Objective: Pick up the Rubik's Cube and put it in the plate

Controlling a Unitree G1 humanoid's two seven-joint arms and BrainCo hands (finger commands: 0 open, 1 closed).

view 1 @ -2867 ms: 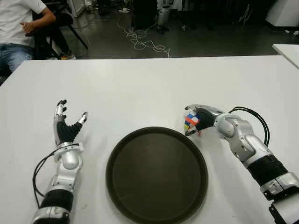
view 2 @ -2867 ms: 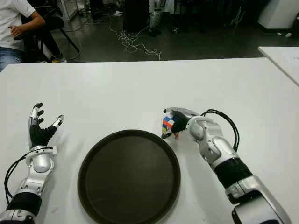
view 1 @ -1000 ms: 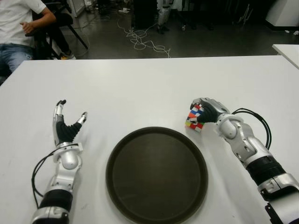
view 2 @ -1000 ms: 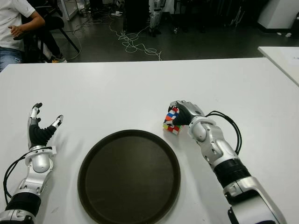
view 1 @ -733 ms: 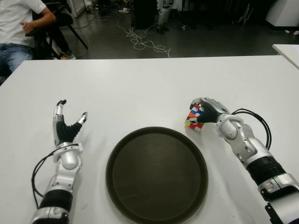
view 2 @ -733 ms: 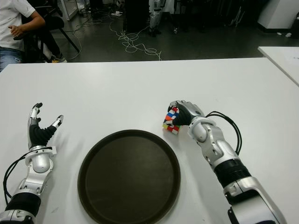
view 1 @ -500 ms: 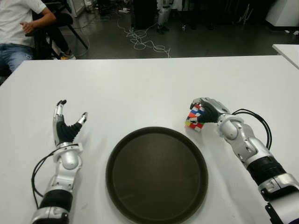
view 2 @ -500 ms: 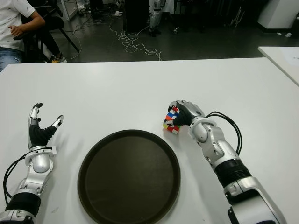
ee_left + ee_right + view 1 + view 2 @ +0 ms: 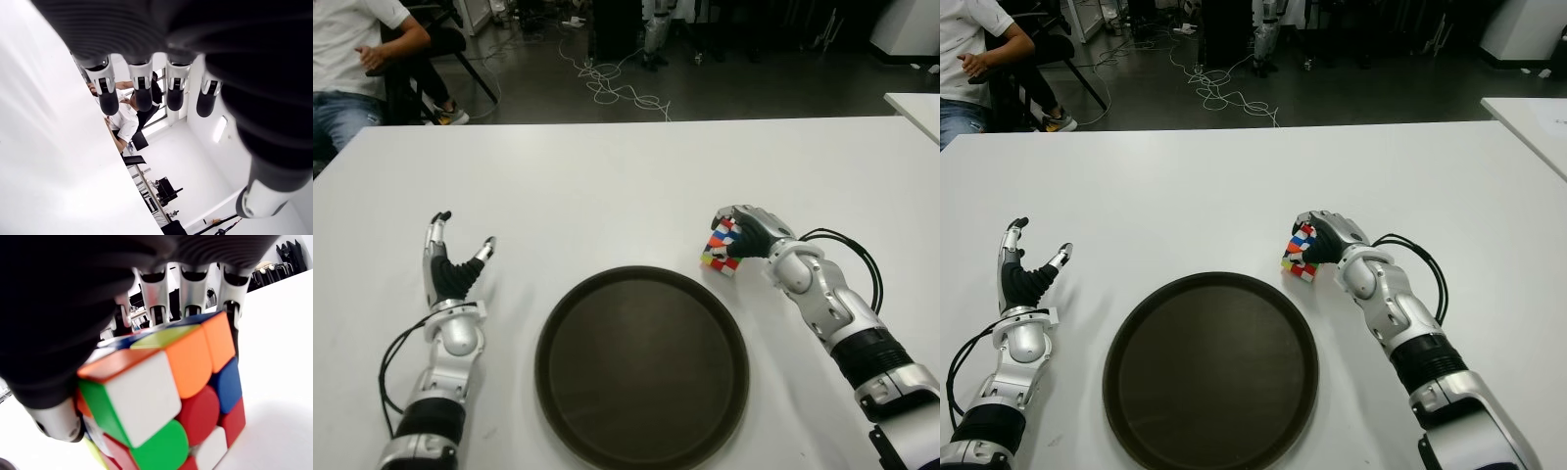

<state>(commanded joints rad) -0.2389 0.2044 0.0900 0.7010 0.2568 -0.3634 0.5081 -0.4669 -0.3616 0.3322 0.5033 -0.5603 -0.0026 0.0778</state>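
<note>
Since 2.9 s earlier, the right robot hand (image 9: 749, 233) had rolled over the Rubik's Cube (image 9: 722, 248), now gripped. Lift clear of the plate (image 9: 641, 367) rim before releasing. Left robot hand (image 9: 450, 266) stayed open.

A broad white bench (image 9: 607, 176) carries a round dark plate (image 9: 641, 364) near its front edge, at the middle. The Rubik's Cube (image 9: 722, 247) sits just beside the plate's far right rim, on the bench top, with the right hand (image 9: 744, 231) wrapped around it.
</note>
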